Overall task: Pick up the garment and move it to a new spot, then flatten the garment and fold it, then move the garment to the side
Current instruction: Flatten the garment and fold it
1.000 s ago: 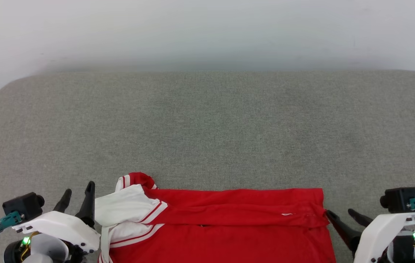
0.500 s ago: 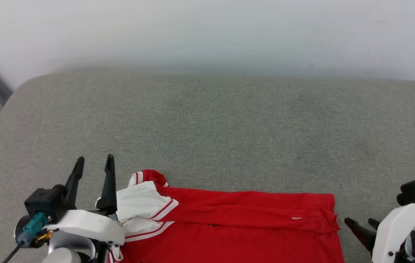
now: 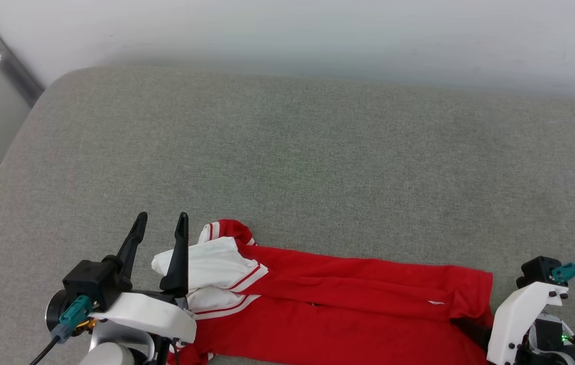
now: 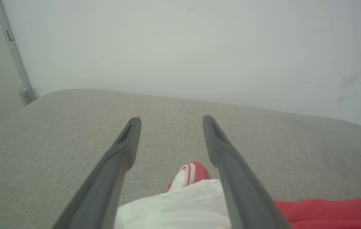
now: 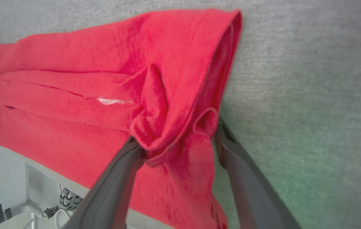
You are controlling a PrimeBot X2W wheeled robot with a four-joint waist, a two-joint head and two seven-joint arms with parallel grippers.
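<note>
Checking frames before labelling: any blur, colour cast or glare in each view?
Head view: even soft light, no hard shadows, wall hazy. Left wrist view: left gripper blurs near the lens, grey pad edge bows. Right wrist view: garment slightly soft, green cast on the pad at lower right.

The right gripper [image 5: 177,135] has its fingers [image 5: 110,187] spread wide, with a bunched corner of the red garment [image 5: 72,79] between them, on the grey padded bench [image 5: 310,95].

The left gripper [image 3: 162,217] and right gripper [image 5: 177,135] are each presenting two long, tapered dark grey fingers [image 4: 120,159]. Glossy white moulded wrist shells [image 3: 140,315] are carrying black box-shaped camera housings [image 3: 89,278] with teal cable connectors [image 3: 75,309].
</note>
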